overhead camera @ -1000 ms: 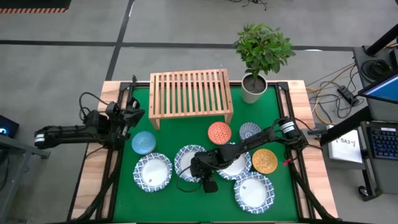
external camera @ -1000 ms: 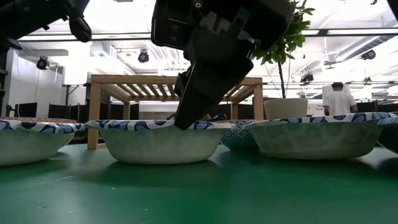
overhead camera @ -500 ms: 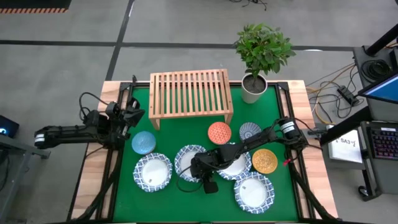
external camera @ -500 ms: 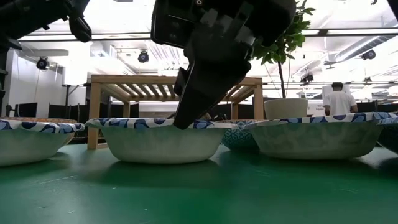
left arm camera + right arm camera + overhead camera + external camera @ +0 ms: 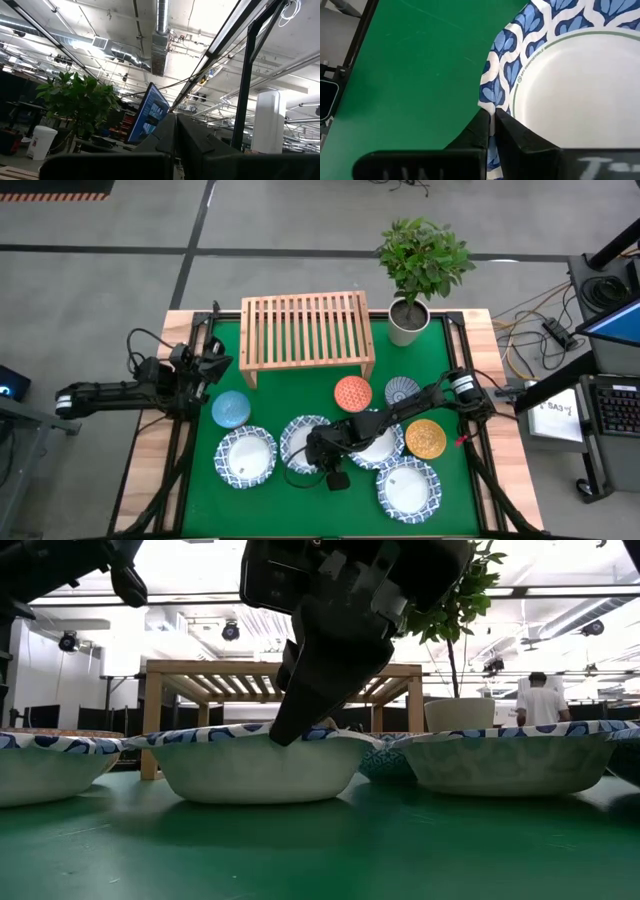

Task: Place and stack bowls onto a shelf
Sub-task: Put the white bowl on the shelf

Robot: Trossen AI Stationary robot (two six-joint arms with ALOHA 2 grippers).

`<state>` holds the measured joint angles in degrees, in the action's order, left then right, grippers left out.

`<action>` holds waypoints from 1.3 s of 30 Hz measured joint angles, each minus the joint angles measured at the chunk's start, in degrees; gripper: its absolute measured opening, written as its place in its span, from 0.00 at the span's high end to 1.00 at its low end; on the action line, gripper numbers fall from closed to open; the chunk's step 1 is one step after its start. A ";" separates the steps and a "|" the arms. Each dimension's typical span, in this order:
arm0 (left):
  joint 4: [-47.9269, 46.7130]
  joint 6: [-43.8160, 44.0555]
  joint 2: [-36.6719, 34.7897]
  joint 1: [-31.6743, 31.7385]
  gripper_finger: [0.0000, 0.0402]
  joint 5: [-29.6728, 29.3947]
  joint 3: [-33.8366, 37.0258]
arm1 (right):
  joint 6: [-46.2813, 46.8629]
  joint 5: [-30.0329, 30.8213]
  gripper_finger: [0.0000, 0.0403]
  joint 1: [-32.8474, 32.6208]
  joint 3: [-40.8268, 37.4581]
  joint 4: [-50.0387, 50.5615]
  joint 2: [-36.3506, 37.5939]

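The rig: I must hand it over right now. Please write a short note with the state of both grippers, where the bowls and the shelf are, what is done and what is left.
Right gripper: shut on the rim of the middle white bowl in the front row; the low view shows that bowl still resting on the mat.
Left gripper: parked at the table's left edge, holding nothing.
Shelf: at the back of the green mat, nothing on it.
The other three white bowls, plus the orange-red bowl, yellow bowl, light blue bowl and patterned bowl, all sit on the mat.
Done: one bowl gripped.
Left: place and stack every bowl on the shelf.
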<state>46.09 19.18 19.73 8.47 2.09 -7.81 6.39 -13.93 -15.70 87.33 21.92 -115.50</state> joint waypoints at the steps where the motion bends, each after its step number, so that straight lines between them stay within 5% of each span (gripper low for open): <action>1: 0.00 0.00 0.00 0.00 1.00 0.00 0.00 | 0.00 0.00 0.97 0.00 0.00 0.01 0.00; 19: 0.24 0.02 -0.09 -0.01 1.00 0.00 0.02 | -8.86 8.20 0.98 0.15 16.49 16.34 7.16; 26: 0.23 0.02 -0.15 0.00 1.00 -0.02 0.02 | -18.02 22.16 0.98 1.54 28.86 26.03 7.28; 32: 0.17 0.02 -0.22 0.00 1.00 -0.02 0.02 | -22.31 34.08 0.98 7.92 33.15 31.84 7.28; 39: 0.13 0.02 -0.21 -0.01 1.00 -0.02 0.02 | -17.73 34.93 0.98 21.03 31.69 36.47 7.26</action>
<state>46.22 19.20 19.52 8.46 2.07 -7.79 -11.33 20.99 5.32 119.01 58.40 -108.25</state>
